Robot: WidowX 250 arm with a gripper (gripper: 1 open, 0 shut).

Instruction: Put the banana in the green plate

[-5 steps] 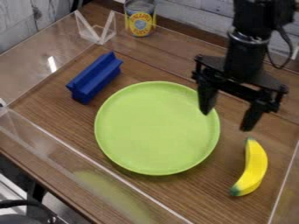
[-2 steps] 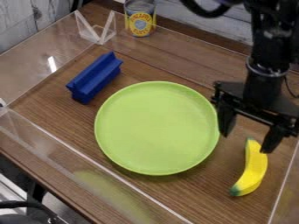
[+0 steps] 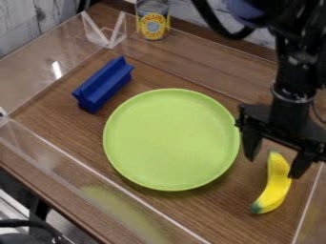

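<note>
While the banana [image 3: 272, 182] lies on the counter [image 3: 166, 69] just right of the green plate [image 3: 171, 138], nothing is done yet | gripper [image 3: 277, 160] hangs over the banana's upper end, jaws spread wide and empty | left: grasp, lift, carry onto the plate, release | plate holds nothing

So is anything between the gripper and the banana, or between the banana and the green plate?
Nothing visible. The open gripper hangs right over the banana's upper end, and only bare wood table separates the banana from the green plate to its left.
</note>
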